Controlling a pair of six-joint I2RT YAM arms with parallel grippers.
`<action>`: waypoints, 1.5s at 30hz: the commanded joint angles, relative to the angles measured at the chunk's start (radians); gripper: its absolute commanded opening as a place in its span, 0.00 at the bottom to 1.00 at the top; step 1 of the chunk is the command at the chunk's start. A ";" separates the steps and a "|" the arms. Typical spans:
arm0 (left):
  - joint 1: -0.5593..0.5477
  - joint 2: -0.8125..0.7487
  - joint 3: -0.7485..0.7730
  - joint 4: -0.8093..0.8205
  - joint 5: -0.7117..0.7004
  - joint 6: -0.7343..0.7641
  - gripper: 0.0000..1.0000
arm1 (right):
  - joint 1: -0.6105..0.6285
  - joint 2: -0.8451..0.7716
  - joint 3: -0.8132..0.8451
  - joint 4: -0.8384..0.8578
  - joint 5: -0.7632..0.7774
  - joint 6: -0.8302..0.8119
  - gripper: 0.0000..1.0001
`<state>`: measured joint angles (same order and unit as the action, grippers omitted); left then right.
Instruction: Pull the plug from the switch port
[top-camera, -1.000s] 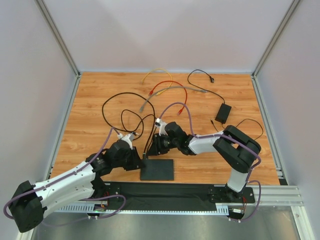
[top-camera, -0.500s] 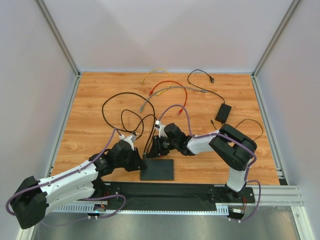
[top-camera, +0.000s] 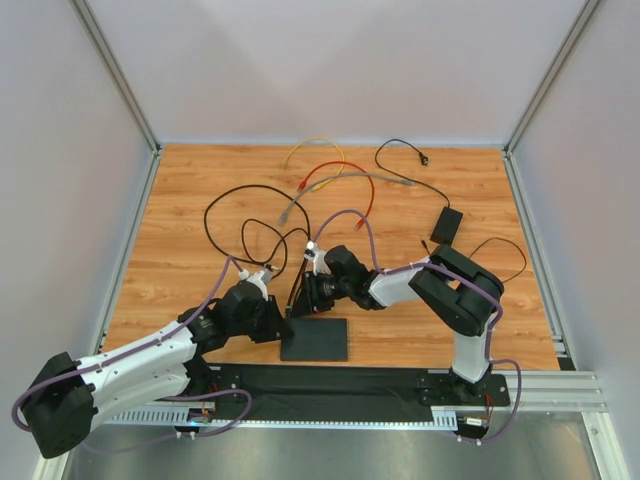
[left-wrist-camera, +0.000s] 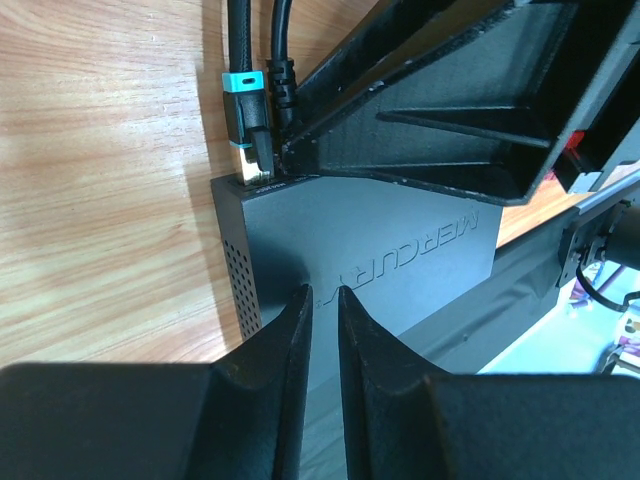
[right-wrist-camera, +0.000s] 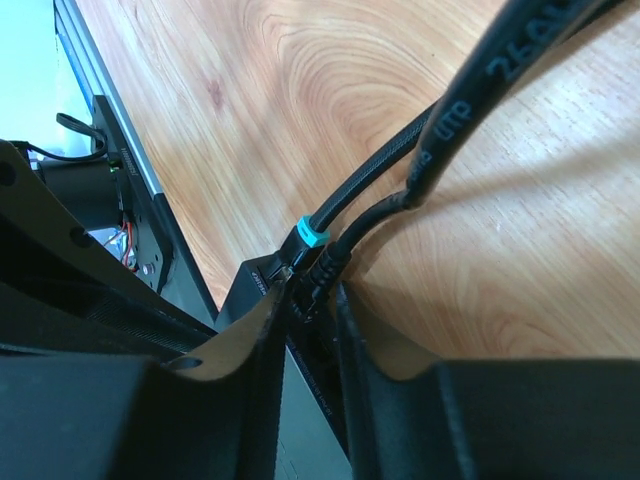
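The switch (top-camera: 314, 338) is a flat black box at the near edge of the table; it also shows in the left wrist view (left-wrist-camera: 380, 250). Two plugs sit in its far left corner: a braided cable's plug with a teal band (left-wrist-camera: 243, 105) and a ribbed black plug (right-wrist-camera: 322, 278) beside it. My right gripper (right-wrist-camera: 310, 295) is closed around the ribbed black plug, the teal-banded plug (right-wrist-camera: 308, 237) just outside its left finger. My left gripper (left-wrist-camera: 320, 295) is slightly open and empty, its tips resting on the switch's top near its left side.
A black power adapter (top-camera: 446, 226) with a thin cord lies at the right. Yellow (top-camera: 315, 142), red (top-camera: 340, 170) and grey (top-camera: 345, 180) cables lie at the back, and black cable loops (top-camera: 240, 200) left of centre. A black rail (top-camera: 330, 385) runs along the near edge.
My right gripper has shifted slightly down toward the switch's corner, and its arm has folded in. The left arm and the switch have stayed put.
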<state>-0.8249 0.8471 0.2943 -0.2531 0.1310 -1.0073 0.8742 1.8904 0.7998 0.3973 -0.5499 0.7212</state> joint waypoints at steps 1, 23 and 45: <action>-0.003 -0.005 -0.015 -0.006 -0.001 -0.002 0.24 | 0.005 0.021 0.019 0.012 -0.021 0.006 0.26; -0.003 -0.010 -0.026 -0.008 -0.007 0.002 0.24 | 0.003 0.033 0.016 0.012 0.054 0.021 0.00; -0.003 -0.036 -0.078 -0.020 0.001 -0.016 0.23 | -0.032 0.108 0.015 0.120 0.051 0.107 0.00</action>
<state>-0.8249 0.8181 0.2504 -0.1978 0.1486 -1.0248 0.8574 1.9568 0.8040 0.4995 -0.5838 0.8478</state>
